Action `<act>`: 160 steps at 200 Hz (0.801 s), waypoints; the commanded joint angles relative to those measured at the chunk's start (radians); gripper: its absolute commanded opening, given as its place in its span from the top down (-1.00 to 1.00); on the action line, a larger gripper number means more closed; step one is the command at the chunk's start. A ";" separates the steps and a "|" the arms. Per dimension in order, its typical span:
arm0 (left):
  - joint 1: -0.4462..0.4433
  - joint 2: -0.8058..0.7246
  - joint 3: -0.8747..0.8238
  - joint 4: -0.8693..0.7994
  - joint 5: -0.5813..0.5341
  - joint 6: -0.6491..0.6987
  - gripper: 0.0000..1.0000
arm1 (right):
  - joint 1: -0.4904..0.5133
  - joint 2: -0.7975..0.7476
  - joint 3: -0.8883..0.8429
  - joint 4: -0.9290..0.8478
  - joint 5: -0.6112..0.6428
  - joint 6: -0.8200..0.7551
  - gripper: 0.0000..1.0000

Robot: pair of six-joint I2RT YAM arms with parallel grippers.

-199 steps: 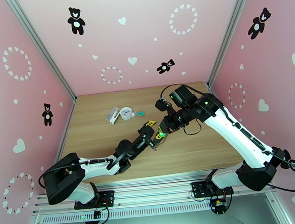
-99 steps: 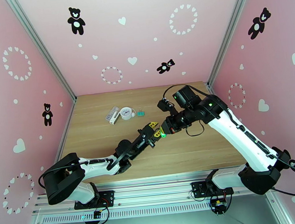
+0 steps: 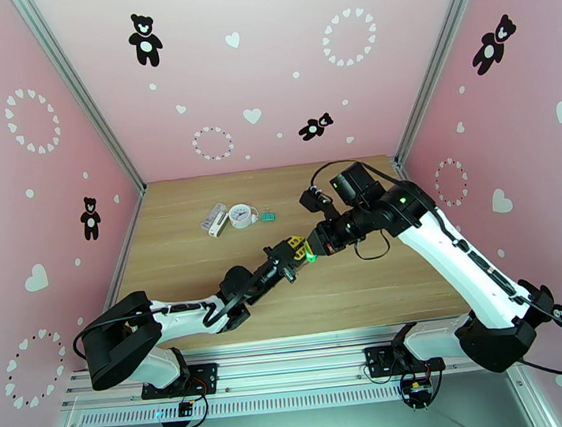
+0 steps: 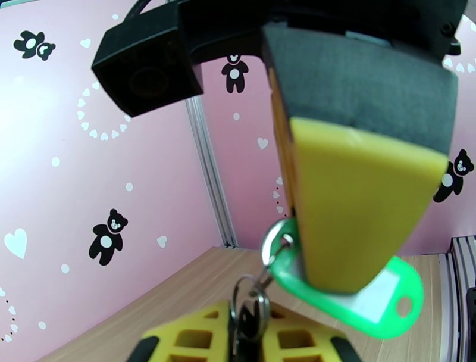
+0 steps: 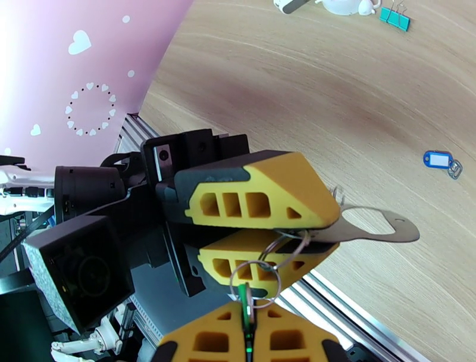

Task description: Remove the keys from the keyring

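**Two hands square up over the last key**

The left hand [image 3: 288, 249] is pressed together on the keyring [image 5: 406, 232]. The grey strap pokes out past its fingertips, and the small metal rings hang just below them. Facing it tip to tip, the right hand [image 3: 314, 248] pinches the green key [image 4: 392, 309] by its tag. I judge this opposed hold lets one hand anchor the ring while the other works the key along the split. Whether the key's own loop is free of the chain is hard to tell, because the rings overlap. The blue key [image 5: 439, 159] lies on the worktop [image 3: 190, 259], off to one side of the right hand and well apart from the keyring — so only the green one seems left.
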 commanded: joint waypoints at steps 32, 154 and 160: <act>-0.001 -0.073 0.035 -0.057 0.048 0.049 0.89 | -0.002 -0.050 -0.024 0.016 0.022 -0.078 0.88; -0.002 -0.232 0.083 -0.313 0.218 0.131 0.98 | -0.007 -0.285 -0.221 0.277 -0.067 -0.450 0.17; -0.002 -0.239 0.085 -0.323 0.223 0.135 0.98 | -0.011 -0.296 -0.237 0.288 -0.094 -0.464 0.16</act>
